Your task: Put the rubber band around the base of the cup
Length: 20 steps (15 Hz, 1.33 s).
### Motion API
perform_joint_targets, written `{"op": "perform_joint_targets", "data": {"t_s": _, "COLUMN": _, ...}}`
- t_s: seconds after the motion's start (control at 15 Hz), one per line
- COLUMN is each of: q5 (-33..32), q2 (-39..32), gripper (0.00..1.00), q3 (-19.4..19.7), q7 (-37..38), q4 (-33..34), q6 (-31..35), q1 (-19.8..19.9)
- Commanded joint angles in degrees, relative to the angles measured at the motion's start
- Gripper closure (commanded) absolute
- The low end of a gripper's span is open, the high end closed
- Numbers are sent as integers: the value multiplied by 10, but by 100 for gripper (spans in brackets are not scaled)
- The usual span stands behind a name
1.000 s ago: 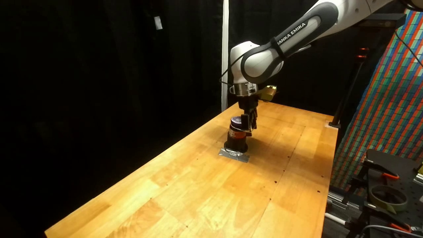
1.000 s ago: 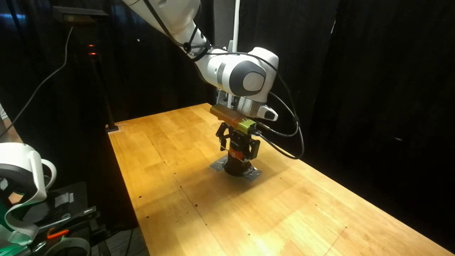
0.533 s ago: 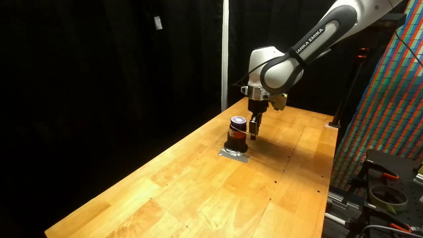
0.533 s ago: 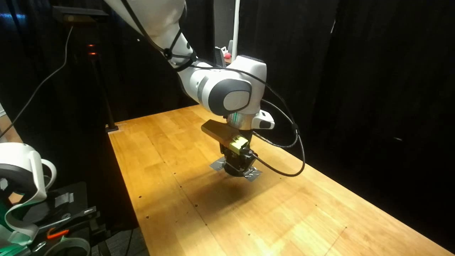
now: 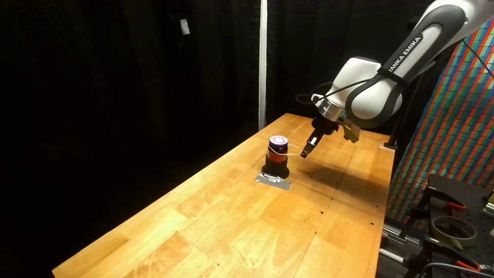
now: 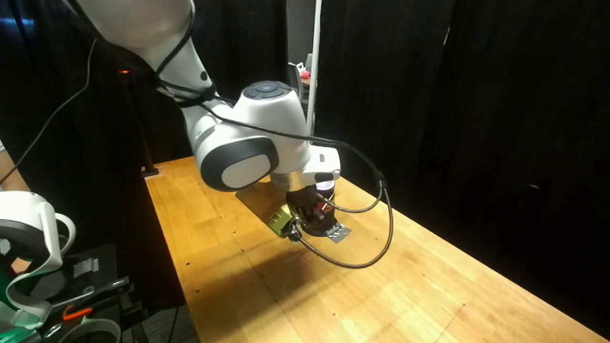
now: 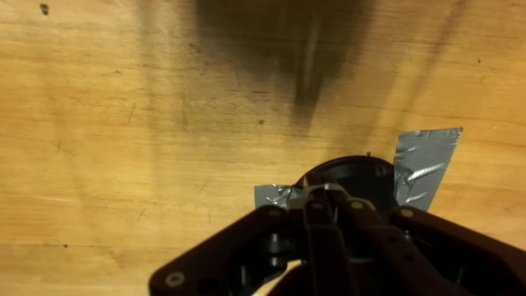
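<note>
The dark cup (image 5: 276,168), with an orange-red stripe and pale purple top, stands upright in an exterior view. A thin, light rubber band (image 5: 292,155) wraps its upper part, above the base, and stretches across to my gripper (image 5: 303,155), which stands tilted beside the cup, apart from it. Seen from the wrist, the band (image 7: 333,188) passes over the outside of my fingertips, which are together, and the cup's black base (image 7: 376,181) shows beyond them. My arm and gripper hide much of the cup (image 6: 326,186) in an exterior view.
Grey tape strips (image 5: 272,180) lie at the cup's foot on the wooden table (image 5: 247,224); another strip (image 7: 427,164) shows in the wrist view. A black stand (image 5: 391,145) is at the table's corner. A side cart (image 5: 459,193) with a tape roll stands off the edge.
My gripper has drawn back from the cup, tilted over and come from open to shut. The band now stretches from the cup to the fingertips. The cup has stayed in place.
</note>
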<state>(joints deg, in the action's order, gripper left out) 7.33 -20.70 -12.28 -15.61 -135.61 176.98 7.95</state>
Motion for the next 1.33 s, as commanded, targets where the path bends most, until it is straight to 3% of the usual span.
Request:
{"op": "perform_joint_targets", "data": {"t_s": 0.0, "q5": 88, "q2": 14, "gripper": 90, "q3": -156, "q7": -70, "q4": -81, "q6": 153, "q1": 115}}
{"op": "perform_joint_targets", "data": {"t_s": 0.13, "q5": -16, "q2": -23, "gripper": 90, "q3": -247, "q7": 5, "q4": -95, "q6": 241, "q1": 206}}
{"op": "perform_joint_targets", "data": {"t_s": 0.2, "q5": -37, "q2": -33, "gripper": 91, "q3": -290, "q7": 9, "q4": -109, "q6": 286, "q1": 249}}
{"op": "perform_joint_targets", "data": {"t_s": 0.27, "q5": -86, "q2": -43, "gripper": 90, "q3": -316, "q7": 32, "q4": -124, "q6": 328, "q1": 288}}
{"op": "perform_joint_targets", "data": {"t_s": 0.33, "q5": -116, "q2": -54, "gripper": 92, "q3": -334, "q7": 37, "q4": -144, "q6": 371, "q1": 320}}
{"op": "perform_joint_targets", "data": {"t_s": 0.47, "q5": -168, "q2": -83, "gripper": 92, "q3": -327, "q7": 39, "q4": -163, "q6": 456, "q1": 350}}
{"op": "perform_joint_targets", "data": {"t_s": 0.53, "q5": -183, "q2": -89, "gripper": 91, "q3": -317, "q7": 34, "q4": -173, "q6": 484, "q1": 358}}
{"op": "perform_joint_targets", "data": {"t_s": 0.6, "q5": -255, "q2": -69, "gripper": 91, "q3": -224, "q7": 106, "q4": -178, "q6": 513, "q1": 295}}
{"op": "perform_joint_targets", "data": {"t_s": 0.87, "q5": -353, "q2": -85, "gripper": 90, "q3": -84, "q7": 161, "q4": -178, "q6": 585, "q1": 222}}
{"op": "perform_joint_targets", "data": {"t_s": 0.93, "q5": -392, "q2": -76, "gripper": 67, "q3": -63, "q7": 199, "q4": -182, "q6": 562, "q1": 216}}
{"op": "perform_joint_targets", "data": {"t_s": 1.0, "q5": -366, "q2": -78, "gripper": 66, "q3": -35, "q7": 190, "q4": -169, "q6": 566, "q1": 177}}
{"op": "perform_joint_targets", "data": {"t_s": 1.07, "q5": -377, "q2": -80, "gripper": 86, "q3": -14, "q7": 201, "q4": -169, "q6": 565, "q1": 164}}
{"op": "perform_joint_targets", "data": {"t_s": 1.2, "q5": -374, "q2": -83, "gripper": 69, "q3": 5, "q7": 202, "q4": -166, "q6": 563, "q1": 144}}
{"op": "perform_joint_targets", "data": {"t_s": 1.27, "q5": -374, "q2": -83, "gripper": 66, "q3": 7, "q7": 203, "q4": -166, "q6": 563, "q1": 139}}
